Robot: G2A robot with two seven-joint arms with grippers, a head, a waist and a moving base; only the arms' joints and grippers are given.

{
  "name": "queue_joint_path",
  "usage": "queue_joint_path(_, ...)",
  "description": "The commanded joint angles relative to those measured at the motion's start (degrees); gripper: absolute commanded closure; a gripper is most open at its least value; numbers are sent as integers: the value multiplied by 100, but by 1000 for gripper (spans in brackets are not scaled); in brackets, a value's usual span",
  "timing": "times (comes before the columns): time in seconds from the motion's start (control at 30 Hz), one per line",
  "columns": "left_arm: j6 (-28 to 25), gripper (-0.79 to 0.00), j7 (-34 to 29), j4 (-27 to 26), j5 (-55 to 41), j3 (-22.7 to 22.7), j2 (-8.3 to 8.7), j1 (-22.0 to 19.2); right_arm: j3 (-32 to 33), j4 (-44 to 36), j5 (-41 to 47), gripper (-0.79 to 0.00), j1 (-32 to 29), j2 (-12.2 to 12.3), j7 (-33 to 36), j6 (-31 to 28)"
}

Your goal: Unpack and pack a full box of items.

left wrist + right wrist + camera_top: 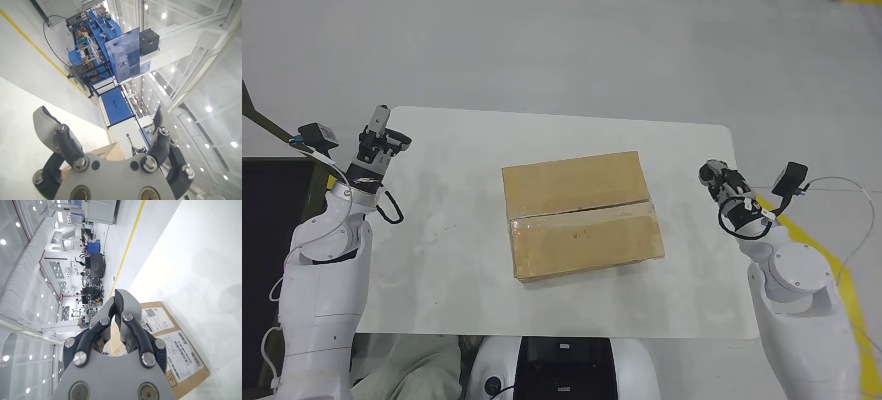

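Sitting mid-table: we find a brown cardboard box (pixel 582 215), flaps shut, with one seam running the length of its top.
Table (pixel 442 290): white, with rounded corners; the box lies near its centre.
Left fingers (pixel 45 123): by the table's far left corner, well apart from the box; we see them spread wide, released, with nothing between them.
Right fingers (pixel 118 306): by the table's right edge, well apart from the box; we see them clenched together on nothing.
Labels (pixel 162 321): two white printed sheets stuck on the box side turned toward the right fingers.
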Motion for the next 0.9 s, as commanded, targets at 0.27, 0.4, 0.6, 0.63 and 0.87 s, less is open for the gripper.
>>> queue_joint_path(0.27,0,-785,0,0,0,0,0,0,0,-1,0,-662,0,0,1,0)
queue_joint_path(0.4,0,-785,0,0,0,0,0,0,0,-1,0,-724,0,0,1,0)
queue_joint_path(0.6,0,-784,0,0,0,0,0,0,0,-1,0,-724,0,0,1,0)
queue_joint_path(0.63,0,-784,0,0,0,0,0,0,0,-1,0,-724,0,0,1,0)
queue_joint_path(0.87,0,-785,0,0,0,0,0,0,0,-1,0,-724,0,0,1,0)
